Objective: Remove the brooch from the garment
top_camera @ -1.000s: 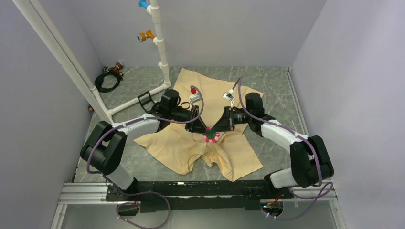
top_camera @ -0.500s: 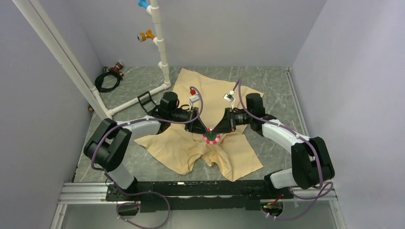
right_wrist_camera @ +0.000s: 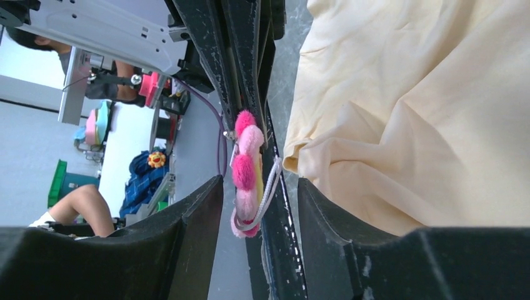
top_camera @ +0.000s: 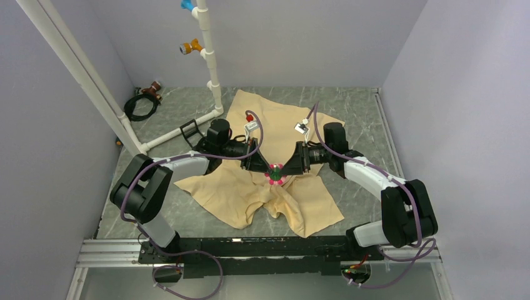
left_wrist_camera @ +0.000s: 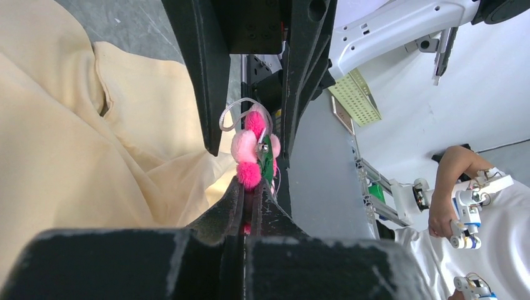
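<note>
The pink flower brooch (top_camera: 274, 174) sits over the middle of the beige T-shirt garment (top_camera: 234, 194), between both gripper tips. My left gripper (top_camera: 267, 169) is shut on a bright pink petal of the brooch (left_wrist_camera: 253, 150); its jaws meet at the petal's base (left_wrist_camera: 251, 187). My right gripper (top_camera: 282, 169) is open, one finger on each side of the brooch (right_wrist_camera: 247, 169), not touching it (right_wrist_camera: 259, 181). A white cord loop hangs on the brooch. A fold of garment (right_wrist_camera: 425, 112) rises close to it; whether the pin is still in the cloth is hidden.
A white pipe rack (top_camera: 209, 62) with blue and orange pegs stands at the back left. A black cable coil (top_camera: 140, 106) lies by the left wall. Grey walls close in on three sides. A metal rail (top_camera: 250, 250) runs along the near edge.
Both gripper tips have stayed about where they were, and the brooch has shifted slightly up the view, away from the near edge. The left arm's elbow has swung in a little.
</note>
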Available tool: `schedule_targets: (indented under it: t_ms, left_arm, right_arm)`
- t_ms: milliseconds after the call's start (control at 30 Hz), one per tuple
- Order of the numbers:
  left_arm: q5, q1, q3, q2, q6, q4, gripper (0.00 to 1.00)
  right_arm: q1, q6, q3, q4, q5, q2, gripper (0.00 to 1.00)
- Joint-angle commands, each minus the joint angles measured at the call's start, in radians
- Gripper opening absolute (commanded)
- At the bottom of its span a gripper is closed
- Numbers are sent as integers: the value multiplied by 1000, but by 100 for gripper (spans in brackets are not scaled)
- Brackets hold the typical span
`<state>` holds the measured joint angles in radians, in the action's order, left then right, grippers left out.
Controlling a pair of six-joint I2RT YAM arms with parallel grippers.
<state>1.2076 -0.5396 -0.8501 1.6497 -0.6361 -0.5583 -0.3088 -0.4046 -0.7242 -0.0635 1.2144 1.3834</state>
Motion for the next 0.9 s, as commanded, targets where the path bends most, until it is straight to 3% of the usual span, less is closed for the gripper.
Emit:
schedule_targets:
  t_ms: [0, 133, 233, 400, 567, 767, 867]
  left_arm:
    - [29, 1, 3, 8, -31, -72, 0]
    - [18, 1, 3, -1, -16, -62, 0]
    - [10, 0, -10, -3, 22, 3, 0]
    - [12, -3, -9, 5, -1, -27, 0]
    - [14, -3, -12, 3, -2, -24, 0]
    - [9, -3, -9, 7, -12, -41, 0]
    - [5, -3, -15, 7, 6, -23, 0]
  right_arm:
    - [-8, -52, 3, -110, 34, -12, 45]
    - [-16, -78, 12, -145, 52, -4, 23]
    - [-18, -111, 18, -175, 60, -4, 24]
    - [-31, -142, 16, -203, 68, 12, 31]
    - [-38, -134, 10, -191, 71, 22, 27]
    - [-39, -122, 5, -180, 71, 29, 16]
    - [-40, -135, 2, -189, 81, 38, 0]
